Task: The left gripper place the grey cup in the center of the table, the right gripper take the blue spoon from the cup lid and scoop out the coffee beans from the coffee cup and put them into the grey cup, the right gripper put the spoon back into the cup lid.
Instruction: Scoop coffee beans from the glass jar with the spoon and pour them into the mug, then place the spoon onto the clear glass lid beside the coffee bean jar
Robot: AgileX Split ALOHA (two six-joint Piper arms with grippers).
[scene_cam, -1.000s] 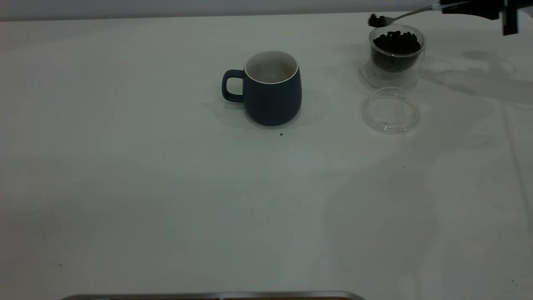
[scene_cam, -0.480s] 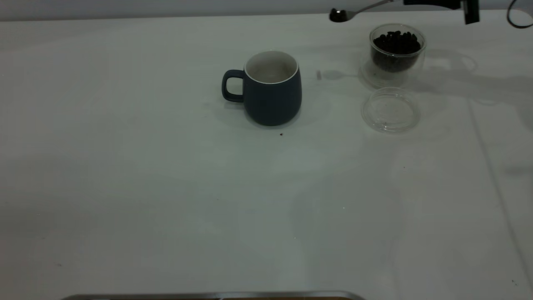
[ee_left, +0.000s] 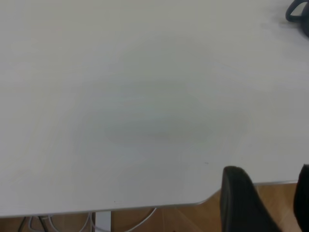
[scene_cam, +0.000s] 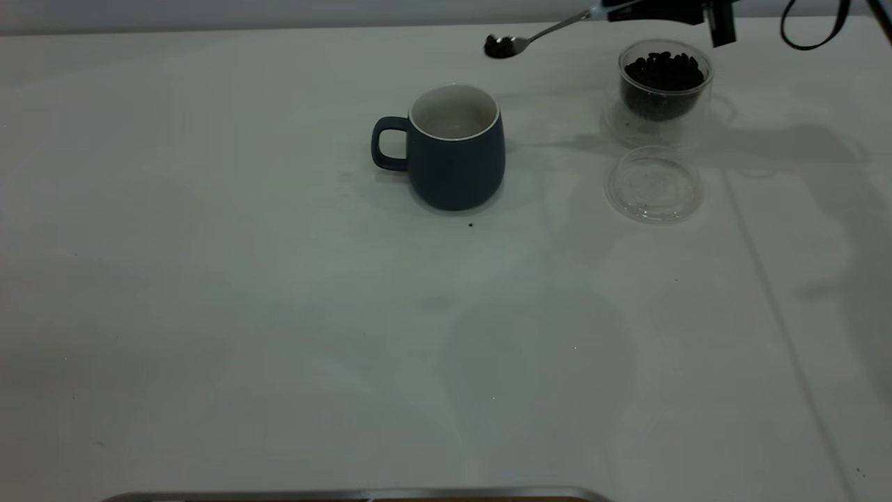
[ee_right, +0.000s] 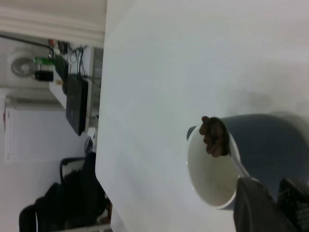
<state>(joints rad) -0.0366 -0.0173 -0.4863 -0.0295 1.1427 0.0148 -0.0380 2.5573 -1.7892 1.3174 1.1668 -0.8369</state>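
The grey cup (scene_cam: 454, 146) stands upright mid-table, handle to the left, its white inside empty. My right gripper (scene_cam: 651, 10) at the top right edge is shut on the blue spoon's handle. The spoon bowl (scene_cam: 503, 46) carries coffee beans and hovers behind the grey cup, slightly to its right. In the right wrist view the loaded spoon (ee_right: 215, 137) sits over the cup's rim (ee_right: 195, 181). The glass coffee cup (scene_cam: 664, 87) holds beans, and its clear lid (scene_cam: 654, 185) lies in front of it. My left gripper (ee_left: 277, 205) is open and empty at the table's edge.
A stray bean (scene_cam: 470, 225) lies on the white table just in front of the grey cup. A cable loop (scene_cam: 812, 31) hangs near the right arm. The grey cup's handle (ee_left: 297, 12) shows far off in the left wrist view.
The right gripper has carried the loaded spoon leftward from above the coffee cup to just behind the grey cup, and a little higher. The cups and lid have not moved.
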